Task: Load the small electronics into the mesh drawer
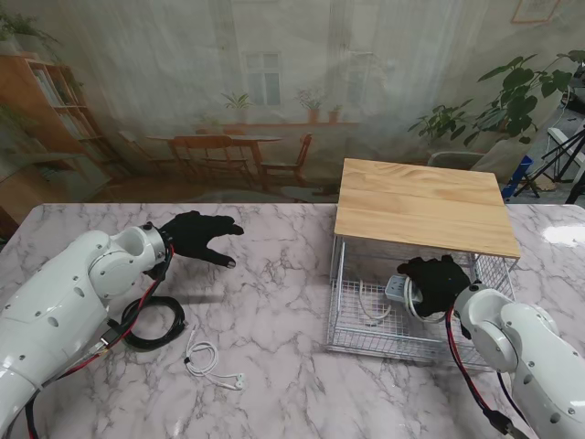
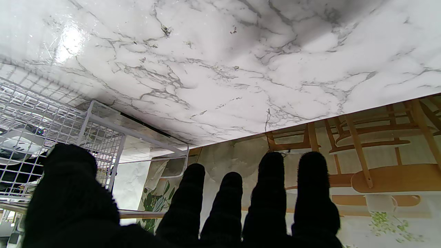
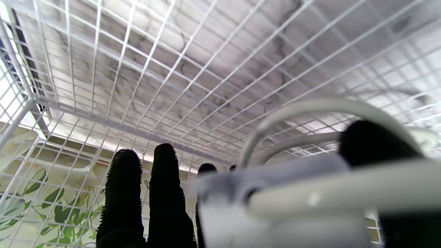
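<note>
Left hand (image 1: 199,236) over the marble table (image 1: 274,302), palm down, all 5 fingers (image 2: 272,179) spread apart and gripping nothing. Nearer to me and just beside the left arm, a coiled black cable (image 1: 155,325) flat on the marble; right of it, a thin white cable (image 1: 208,358) in a loose loop, also on the table and well apart from the hand. Farther right, the white mesh drawer (image 1: 366,338) pulled out from under a wooden top (image 1: 422,206), with a white cord (image 1: 370,302) on its floor. Right hand (image 1: 439,282) inside the drawer, fingers part open at a pale grey charger (image 1: 397,289) with looped white cable (image 3: 310,110). In the right wrist view, charger (image 3: 275,199) over the drawer's mesh floor (image 3: 155,69); touching it or not, cannot tell.
</note>
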Tool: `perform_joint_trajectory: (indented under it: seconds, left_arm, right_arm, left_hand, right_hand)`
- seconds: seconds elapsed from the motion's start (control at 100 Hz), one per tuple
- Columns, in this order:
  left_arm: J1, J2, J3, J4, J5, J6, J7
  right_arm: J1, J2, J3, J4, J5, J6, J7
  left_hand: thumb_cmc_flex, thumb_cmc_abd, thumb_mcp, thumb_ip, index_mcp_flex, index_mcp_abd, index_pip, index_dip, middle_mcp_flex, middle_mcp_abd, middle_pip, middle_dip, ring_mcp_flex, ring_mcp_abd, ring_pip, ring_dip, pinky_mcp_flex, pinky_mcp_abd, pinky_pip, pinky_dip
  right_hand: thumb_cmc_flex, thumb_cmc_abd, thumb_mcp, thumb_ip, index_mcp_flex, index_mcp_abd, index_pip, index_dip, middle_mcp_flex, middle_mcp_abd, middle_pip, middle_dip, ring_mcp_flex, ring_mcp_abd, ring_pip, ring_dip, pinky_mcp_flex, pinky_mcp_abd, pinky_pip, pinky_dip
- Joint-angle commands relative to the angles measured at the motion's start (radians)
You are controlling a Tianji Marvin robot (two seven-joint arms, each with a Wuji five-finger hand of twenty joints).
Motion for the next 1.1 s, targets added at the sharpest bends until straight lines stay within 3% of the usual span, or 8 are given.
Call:
perform_joint_trajectory:
  seconds: [0.0,0.3,0.51,0.66,0.75,0.82,0.93,1.09]
  left_arm:
    - [0.000,-0.001,0.000,0.002,0.001,-0.002,-0.013]
    - [0.004,0.000,-0.010,-0.001,0.008,-0.005,-0.009]
    - [0.006,0.000,-0.013,-0.001,0.010,-0.006,-0.009]
    - [0.006,0.000,-0.012,0.000,0.011,-0.006,-0.007]
    - [0.007,0.000,-0.013,0.001,0.013,-0.007,-0.006]
    - [0.008,0.001,-0.015,0.000,0.015,-0.007,-0.005]
    - [0.010,0.000,-0.018,-0.001,0.017,-0.007,-0.001]
    - [0.009,0.001,-0.018,0.000,0.020,-0.007,-0.001]
  right_arm:
    - [0.003,-0.002,-0.003,-0.010,-0.009,0.009,0.021]
    - [-0.005,-0.003,0.001,-0.053,0.008,0.035,0.096]
    - [-0.011,-0.003,0.012,-0.065,0.042,0.012,0.121]
    - [-0.012,-0.002,0.011,-0.070,0.022,0.019,0.126]
    - [-0.013,-0.002,0.009,-0.073,-0.010,0.029,0.112]
    - [-0.017,-0.003,0.012,-0.078,-0.007,0.032,0.118]
    - [-0.028,-0.004,0.019,-0.086,0.008,0.036,0.117]
    - [-0.041,-0.005,0.025,-0.088,-0.026,0.039,0.084]
  left_hand:
    - [0.009,0.035,-0.011,0.002,0.007,0.007,0.003,-0.001,0.021,-0.006,0.002,0.005,0.012,-0.003,-0.021,0.005,-0.013,0.016,-0.007,0.016]
    - [0.017,0.045,-0.011,0.002,0.007,0.008,0.004,-0.001,0.023,-0.006,0.004,0.006,0.013,-0.006,-0.020,0.006,-0.013,0.014,-0.006,0.016]
    - [0.024,0.049,-0.012,0.002,0.007,0.009,0.004,-0.001,0.025,-0.006,0.006,0.006,0.016,-0.007,-0.019,0.006,-0.012,0.014,-0.005,0.017]
    - [0.027,0.053,-0.012,0.002,0.007,0.010,0.004,-0.001,0.025,-0.006,0.007,0.006,0.017,-0.007,-0.018,0.007,-0.012,0.014,-0.003,0.017]
    - [0.030,0.054,-0.012,0.002,0.007,0.010,0.004,-0.001,0.025,-0.005,0.007,0.006,0.017,-0.005,-0.018,0.007,-0.011,0.015,-0.002,0.017]
    - [0.032,0.055,-0.012,0.002,0.006,0.011,0.004,-0.001,0.025,-0.004,0.008,0.006,0.018,-0.006,-0.017,0.007,-0.012,0.014,-0.002,0.017]
    - [0.033,0.059,-0.013,0.002,0.007,0.013,0.005,-0.001,0.025,-0.005,0.009,0.006,0.017,-0.007,-0.017,0.008,-0.012,0.014,-0.002,0.017]
    - [0.039,0.064,-0.012,0.003,0.006,0.013,0.004,-0.001,0.024,-0.004,0.009,0.006,0.016,-0.004,-0.017,0.008,-0.013,0.014,-0.001,0.017]
  right_hand:
    - [-0.054,0.229,-0.153,-0.034,0.024,-0.025,-0.027,0.017,-0.017,0.001,-0.014,-0.009,-0.035,0.001,-0.079,-0.018,-0.023,0.050,-0.026,0.026]
    - [-0.051,0.478,-0.503,-0.085,0.051,-0.032,-0.004,0.037,0.008,0.004,0.008,0.005,-0.015,0.012,-0.074,-0.013,-0.012,0.050,-0.031,0.034]
    - [-0.055,0.050,0.368,0.348,-0.002,-0.019,-0.017,0.071,-0.018,0.001,0.017,0.004,-0.017,-0.001,-0.076,-0.015,-0.012,0.078,-0.033,0.023]
    - [-0.129,0.397,-0.350,-0.058,0.009,-0.028,-0.073,0.048,-0.009,-0.002,-0.001,-0.002,-0.014,0.006,-0.074,-0.014,-0.001,0.085,-0.037,0.026]
    - [-0.038,0.453,-0.472,-0.084,0.021,-0.034,-0.057,0.049,0.013,-0.011,0.040,0.017,0.009,-0.001,-0.069,-0.011,0.016,0.076,-0.021,0.020]
    - [0.176,0.270,-0.251,0.063,0.040,-0.043,-0.016,0.058,0.041,-0.019,0.078,0.033,0.029,-0.006,-0.064,-0.008,0.025,0.072,-0.007,0.016]
    - [0.001,0.068,0.416,0.377,0.029,-0.045,0.053,0.083,0.042,-0.024,0.170,0.095,0.049,-0.021,-0.060,-0.006,0.032,0.071,0.012,0.009]
    - [-0.121,0.375,-0.383,-0.094,0.031,-0.036,0.052,0.087,0.042,-0.015,0.189,0.158,0.068,-0.020,-0.055,-0.002,0.055,0.057,0.042,0.025]
